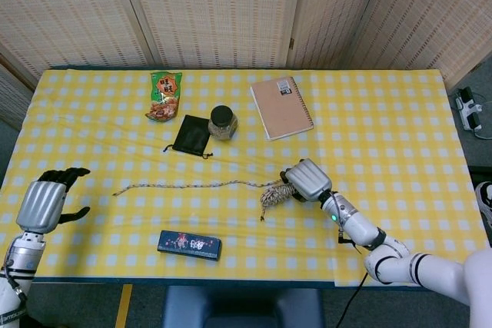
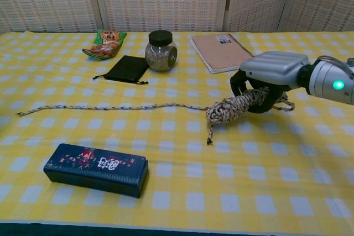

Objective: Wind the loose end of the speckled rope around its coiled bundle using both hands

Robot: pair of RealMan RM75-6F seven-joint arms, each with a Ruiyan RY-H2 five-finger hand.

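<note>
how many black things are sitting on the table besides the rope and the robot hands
1: a black drawstring pouch lies left of the glass jar. The jar only has a black lid, and the box at the near edge looks dark blue.

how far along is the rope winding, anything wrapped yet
Early stage. Done: the right hand grips the coiled bundle of the speckled rope. In hand: only the bundle; the left hand is open near the table's left edge, holding nothing. Left: the loose end lies stretched out straight across the cloth to the left, with no turns around the bundle. All the winding remains.
</note>
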